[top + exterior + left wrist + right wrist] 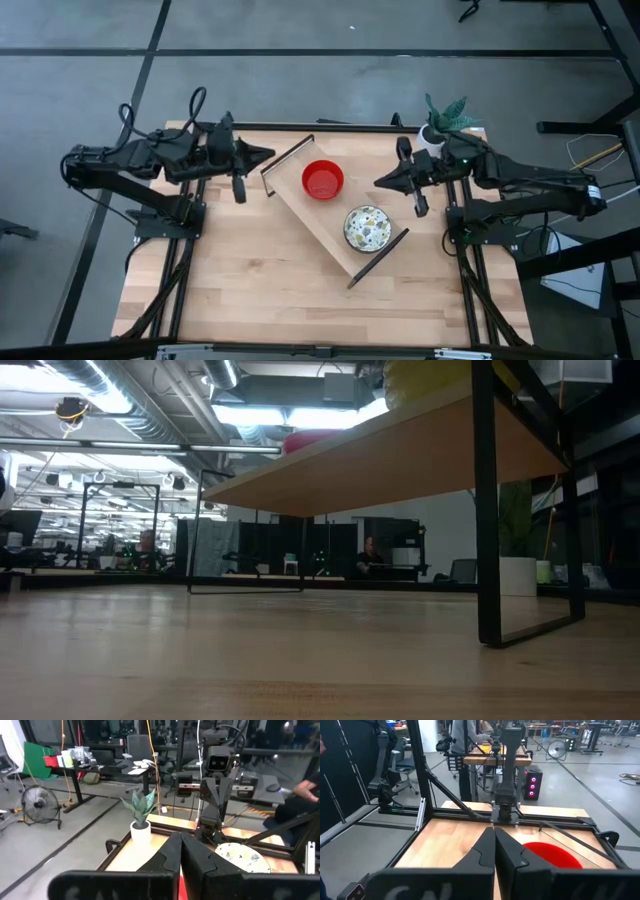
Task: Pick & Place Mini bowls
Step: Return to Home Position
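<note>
The red bowl [323, 179] is seen on the raised wooden shelf [320, 222] that is set slantwise across the middle of the table [250, 290], toward the shelf's far end. The patterned bowl [367, 228], white inside with green-yellow speckles, is placed on the same shelf toward its near end, apart from the red one. Whether further bowls are stacked beneath either cannot be told from above. In the low view the shelf [400, 455] is seen from below, with a reddish rim [305, 440] and a yellow mass [430, 380] showing above its edge.

The left gripper [270, 155] is held just off the shelf's far corner, beside the red bowl but not touching it. Its fingers [192, 857] are pressed together on nothing, and the patterned bowl [240, 859] is seen beyond them.

The right gripper [378, 183] is held on the other side of the shelf, between the two bowls' positions and clear of both. Its fingers [480, 852] are likewise pressed together on nothing, with the red bowl [552, 855] just past them.

A potted plant [445, 118] is stood at the table's far right corner, behind the right arm.
</note>
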